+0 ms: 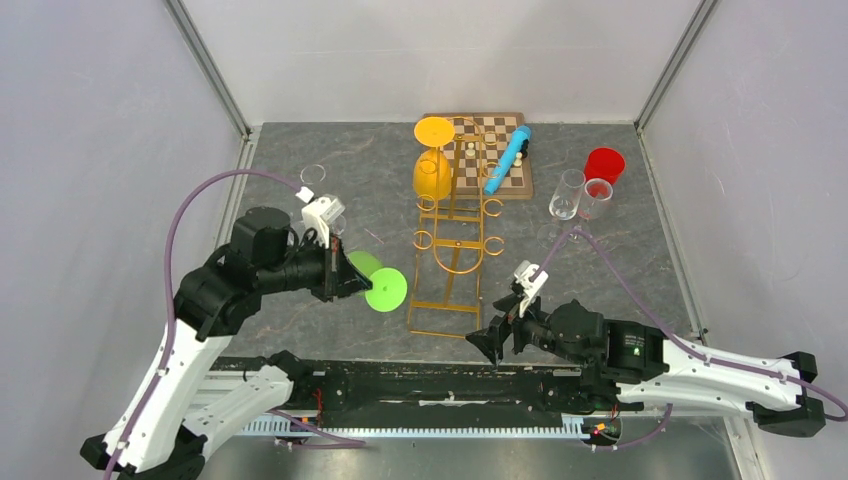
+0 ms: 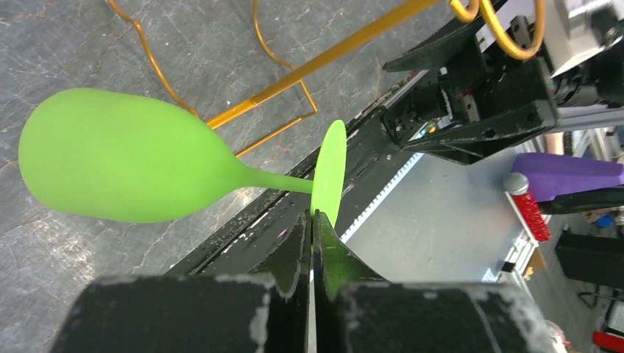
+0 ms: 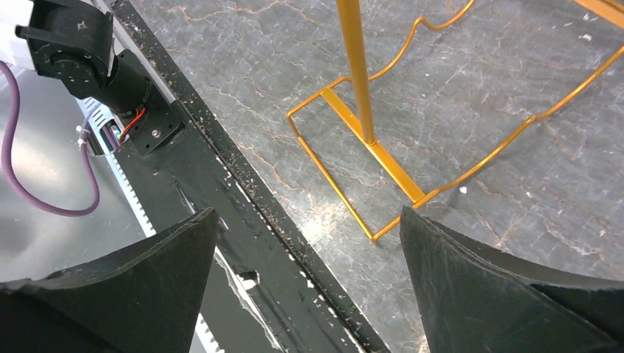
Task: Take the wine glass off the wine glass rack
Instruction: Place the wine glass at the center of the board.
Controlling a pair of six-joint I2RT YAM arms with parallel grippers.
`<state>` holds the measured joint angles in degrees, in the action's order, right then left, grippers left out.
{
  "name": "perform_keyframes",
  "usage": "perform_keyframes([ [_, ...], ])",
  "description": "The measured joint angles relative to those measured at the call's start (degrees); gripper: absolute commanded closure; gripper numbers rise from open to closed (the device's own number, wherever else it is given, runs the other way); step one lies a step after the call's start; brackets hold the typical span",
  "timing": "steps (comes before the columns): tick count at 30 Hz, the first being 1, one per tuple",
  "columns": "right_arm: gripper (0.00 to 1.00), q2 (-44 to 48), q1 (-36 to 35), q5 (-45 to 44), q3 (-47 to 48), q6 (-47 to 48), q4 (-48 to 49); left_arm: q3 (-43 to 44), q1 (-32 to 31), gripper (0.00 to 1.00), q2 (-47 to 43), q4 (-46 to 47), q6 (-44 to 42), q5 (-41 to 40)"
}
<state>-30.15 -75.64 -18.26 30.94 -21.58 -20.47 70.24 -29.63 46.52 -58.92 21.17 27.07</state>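
My left gripper [image 2: 313, 220] clamped the foot of the green wine glass [image 2: 125, 165]; it lay sideways, off the wine glass rack [image 1: 452, 262], just left of it. My right gripper [image 3: 305, 220] gaped wide by the rack's base, empty.

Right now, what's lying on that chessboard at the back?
A blue tube lies slantwise across the chessboard, with a few small pale pieces. The gold rack and its yellow glass hide the board's left part.
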Motion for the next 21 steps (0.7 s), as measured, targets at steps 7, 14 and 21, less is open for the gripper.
perform_keyframes([
  [7,0.06,-0.94,0.00,-1.25,0.02,-6.08,0.31,-3.91,-7.21,0.98,-2.75,-0.07,0.02,-6.08],
  [14,0.07,-0.92,0.00,-3.58,0.02,-12.46,1.55,-6.93,-14.86,0.98,-3.45,1.05,0.13,-11.87],
  [21,0.06,-0.98,0.00,-5.07,0.02,-16.63,2.58,-6.93,-29.62,0.98,0.33,4.13,0.11,-21.35],
])
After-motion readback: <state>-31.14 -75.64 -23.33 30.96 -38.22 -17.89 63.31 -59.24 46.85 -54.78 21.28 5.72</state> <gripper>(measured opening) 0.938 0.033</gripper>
